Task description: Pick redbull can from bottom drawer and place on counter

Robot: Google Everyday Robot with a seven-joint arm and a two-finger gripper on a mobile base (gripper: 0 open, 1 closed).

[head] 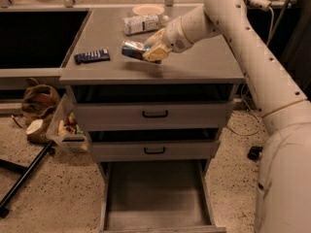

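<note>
The redbull can (pixel 134 49) lies sideways in my gripper (pixel 148 51), silver end pointing left, just above the counter (pixel 194 64) near its front middle. The gripper is shut on the can. The white arm (pixel 243 38) reaches in from the right across the counter. The bottom drawer (pixel 153 193) is pulled open below, its grey floor bare.
A flat dark blue remote-like bar (pixel 92 56) lies on the counter's left. A white labelled bottle (pixel 141 24) lies at the back by a pale bowl (pixel 148 9). Two shallower drawers with black handles (pixel 155 114) are partly open. Bags and a bin (pixel 68 127) stand left of the cabinet.
</note>
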